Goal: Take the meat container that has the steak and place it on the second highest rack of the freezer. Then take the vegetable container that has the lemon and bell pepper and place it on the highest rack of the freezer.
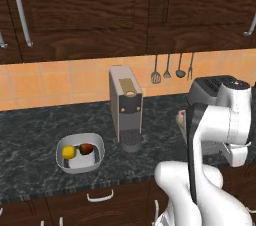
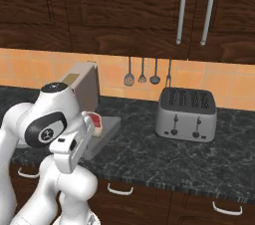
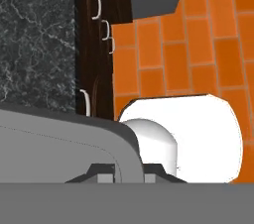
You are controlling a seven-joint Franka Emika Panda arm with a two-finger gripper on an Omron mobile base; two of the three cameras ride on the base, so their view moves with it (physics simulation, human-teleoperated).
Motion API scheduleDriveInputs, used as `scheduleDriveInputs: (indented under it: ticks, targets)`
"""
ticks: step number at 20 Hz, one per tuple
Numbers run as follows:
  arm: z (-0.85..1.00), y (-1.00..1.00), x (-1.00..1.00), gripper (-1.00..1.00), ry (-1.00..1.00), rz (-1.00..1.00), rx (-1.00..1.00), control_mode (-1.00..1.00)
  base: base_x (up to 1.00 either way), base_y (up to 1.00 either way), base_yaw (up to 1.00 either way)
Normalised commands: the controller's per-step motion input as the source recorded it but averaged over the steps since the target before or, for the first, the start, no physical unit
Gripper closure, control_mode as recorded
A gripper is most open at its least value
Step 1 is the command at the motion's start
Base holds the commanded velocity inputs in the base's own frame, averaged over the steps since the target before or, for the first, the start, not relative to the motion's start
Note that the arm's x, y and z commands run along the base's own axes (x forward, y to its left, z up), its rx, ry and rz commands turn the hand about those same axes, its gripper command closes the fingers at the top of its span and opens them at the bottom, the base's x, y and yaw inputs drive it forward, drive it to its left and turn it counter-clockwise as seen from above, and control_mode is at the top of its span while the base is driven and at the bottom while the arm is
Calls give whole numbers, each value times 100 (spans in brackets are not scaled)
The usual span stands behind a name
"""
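Note:
The meat container (image 2: 110, 128), a shallow grey tray, sits at the counter's front edge just right of my white arm. The steak (image 2: 93, 121) lies in its far-left end. In the hand view the tray's grey rim (image 3: 74, 139) fills the lower left, and my gripper (image 3: 130, 174) is shut on that rim. The vegetable container (image 1: 80, 162), a rounded white-grey bowl, stands on the counter to the left. It holds the lemon (image 1: 69, 152) and the bell pepper (image 1: 86, 148). The freezer is out of view.
A coffee machine (image 1: 126, 105) stands between bowl and tray. A silver toaster (image 2: 187, 112) sits to the right, with utensils (image 2: 148, 72) hanging on the tiled wall. Dark cabinets hang above. Drawer handles (image 2: 119, 189) line the counter front, over orange floor tiles (image 3: 198, 44).

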Motion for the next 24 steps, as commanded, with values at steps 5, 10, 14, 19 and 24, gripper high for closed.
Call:
scheduleDriveInputs:
  ticks: [5,10,14,19,24]
  targets:
    - [67,0,-37,100,-9,0,16,-100,0,0,0]
    - [7,1,-24,100,-8,0,22,-100,0,0,0]
    - [0,1,0,100,0,-1,0,-100,0,0,0]
    - [0,0,0,100,0,0,0,-100,0,0,0]
    - [0,12,-20,100,-8,1,0,100,-79,26,1]
